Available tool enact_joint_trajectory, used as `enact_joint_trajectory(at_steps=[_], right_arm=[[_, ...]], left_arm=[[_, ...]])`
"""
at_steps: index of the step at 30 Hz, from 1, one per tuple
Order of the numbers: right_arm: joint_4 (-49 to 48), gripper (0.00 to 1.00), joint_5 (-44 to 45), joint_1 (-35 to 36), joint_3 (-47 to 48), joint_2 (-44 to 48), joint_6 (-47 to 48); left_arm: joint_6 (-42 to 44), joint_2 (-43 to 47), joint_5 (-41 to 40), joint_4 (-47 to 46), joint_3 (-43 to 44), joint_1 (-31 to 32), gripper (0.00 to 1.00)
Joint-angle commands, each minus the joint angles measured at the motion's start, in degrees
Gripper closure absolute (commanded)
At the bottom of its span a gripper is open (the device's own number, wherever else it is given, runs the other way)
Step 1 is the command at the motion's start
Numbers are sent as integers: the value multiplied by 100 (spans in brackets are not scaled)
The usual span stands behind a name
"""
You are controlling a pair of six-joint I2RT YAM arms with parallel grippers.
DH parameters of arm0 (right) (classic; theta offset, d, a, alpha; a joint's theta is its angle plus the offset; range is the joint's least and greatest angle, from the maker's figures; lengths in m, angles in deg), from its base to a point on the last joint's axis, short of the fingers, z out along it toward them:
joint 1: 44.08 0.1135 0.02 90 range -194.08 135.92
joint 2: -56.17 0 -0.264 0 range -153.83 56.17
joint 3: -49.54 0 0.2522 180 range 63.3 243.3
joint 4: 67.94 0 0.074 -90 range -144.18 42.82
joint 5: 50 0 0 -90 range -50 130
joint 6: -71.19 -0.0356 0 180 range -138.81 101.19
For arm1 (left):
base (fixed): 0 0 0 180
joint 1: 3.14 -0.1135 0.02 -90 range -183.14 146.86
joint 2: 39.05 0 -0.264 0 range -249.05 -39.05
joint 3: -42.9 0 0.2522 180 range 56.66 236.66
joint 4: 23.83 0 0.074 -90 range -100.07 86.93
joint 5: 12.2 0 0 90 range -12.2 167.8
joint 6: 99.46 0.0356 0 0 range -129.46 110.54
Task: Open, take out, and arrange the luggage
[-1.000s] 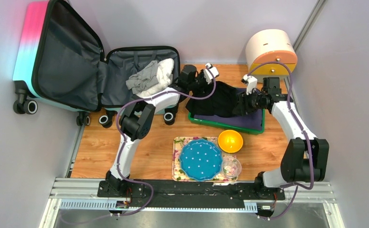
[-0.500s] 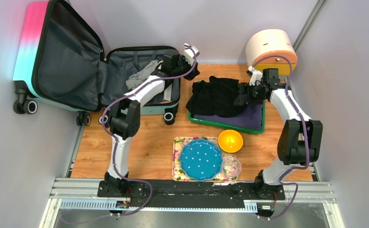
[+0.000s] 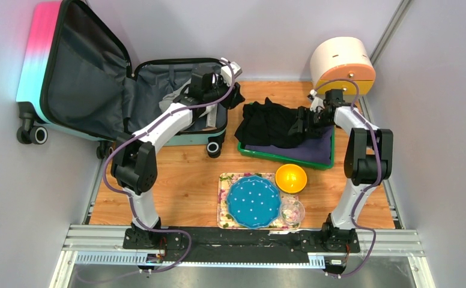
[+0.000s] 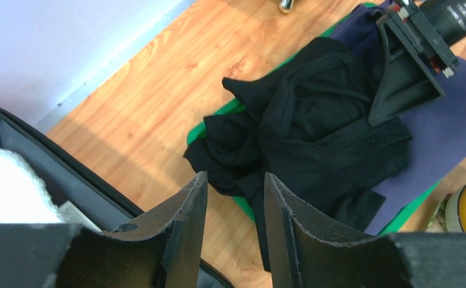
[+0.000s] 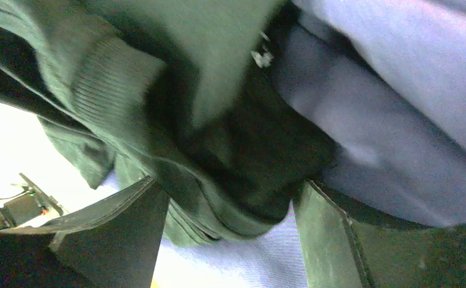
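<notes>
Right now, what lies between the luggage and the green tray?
Top view: a bare strip of wooden table, with the open left gripper hanging above it. The black garment spills over the green tray edge toward the luggage.

Luggage (image 3: pixel 80 78) L of tray (image 3: pixel 278 155).

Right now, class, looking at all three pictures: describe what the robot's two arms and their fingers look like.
The left arm and right arm match: smooth white tubular links between chunky black joint housings, on black bases. A thin purple cable runs in loose loops along each. The fingers are matt black, flat, tapering blades with rough edges.
</notes>
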Motion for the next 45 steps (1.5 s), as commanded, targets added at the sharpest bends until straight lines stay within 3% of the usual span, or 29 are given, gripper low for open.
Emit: enact_joint_trajectory(at_steps=[1, 4, 6, 7, 10, 19, 24, 29, 34, 36, 42, 45], right_arm=[[-481, 28, -778, 147, 550, -198, -324], [-561, 37, -1156, 147, 577, -182, -500], [-613, 49, -1280, 147, 463, -112, -535], [-596, 68, -1290, 147, 445, -68, -518], [-220, 100, -1307, 16, 506, 46, -368], [1599, 100, -1070, -916, 866, 706, 430], [2303, 100, -746, -1224, 963, 680, 976], [2243, 100, -639, -1268, 937, 355, 995], [1935, 100, -490, -1268, 972, 345, 757], [1935, 100, -464, -1268, 1007, 381, 748], [2084, 83, -384, -1260, 998, 503, 889], [2111, 83, -350, -1251, 963, 600, 941]], left_arm=[[-218, 331, -13, 207, -233, -31, 53], [-131, 437, -92, 312, -329, -31, 53], [-95, 507, -153, 304, -435, -57, 53], [-121, 534, -162, 304, -461, -66, 54], [-130, 560, -136, 312, -514, -136, 54], [-25, 674, 66, 260, -795, -198, 56], [19, 622, 801, 137, -883, -207, 60], [422, 429, 1682, -162, -1032, 64, 68], [1284, -9, 1955, -389, -990, 504, 72], [1363, -256, 2192, -312, -788, 627, 71], [1635, -846, 2553, 48, -417, 883, 64], [1863, -995, 2606, 206, -391, 988, 64]])
